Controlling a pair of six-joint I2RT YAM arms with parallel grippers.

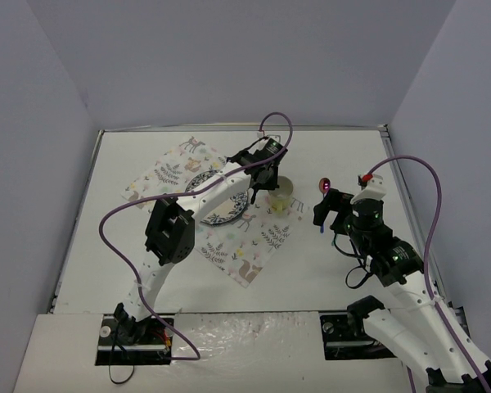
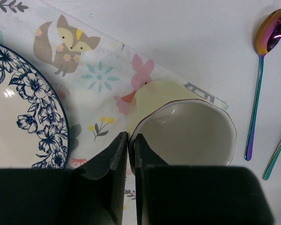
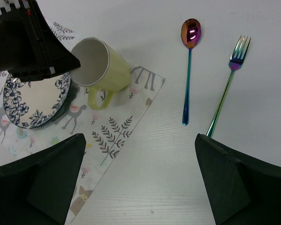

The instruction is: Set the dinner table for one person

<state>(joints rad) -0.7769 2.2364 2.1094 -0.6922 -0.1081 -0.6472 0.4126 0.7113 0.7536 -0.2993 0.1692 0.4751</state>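
Yellow mug (image 2: 187, 136) nipped at its thin rim by the closed left gripper (image 2: 130, 137), a wall narrow enough to pinch, plate (image 2: 18, 117) just left; right gripper (image 3: 140, 173) spread empty above the dinner table (image 3: 267, 70), spoon (image 3: 188, 70) and fork (image 3: 225, 93) ahead.

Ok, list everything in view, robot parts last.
dinner table: one, matte white, under everything.
printed cloth: one, white with animals and leaves, left-centre of table.
plate: one, white with blue floral rim, on the cloth.
mug: one, pale yellow, at the cloth's right corner beside the plate.
spoon: one, iridescent, on bare table right of the cloth.
fork: one, iridescent, right of the spoon.
left gripper: one, black, shut on the mug's rim.
right gripper: one, black, open above the table near the cutlery.
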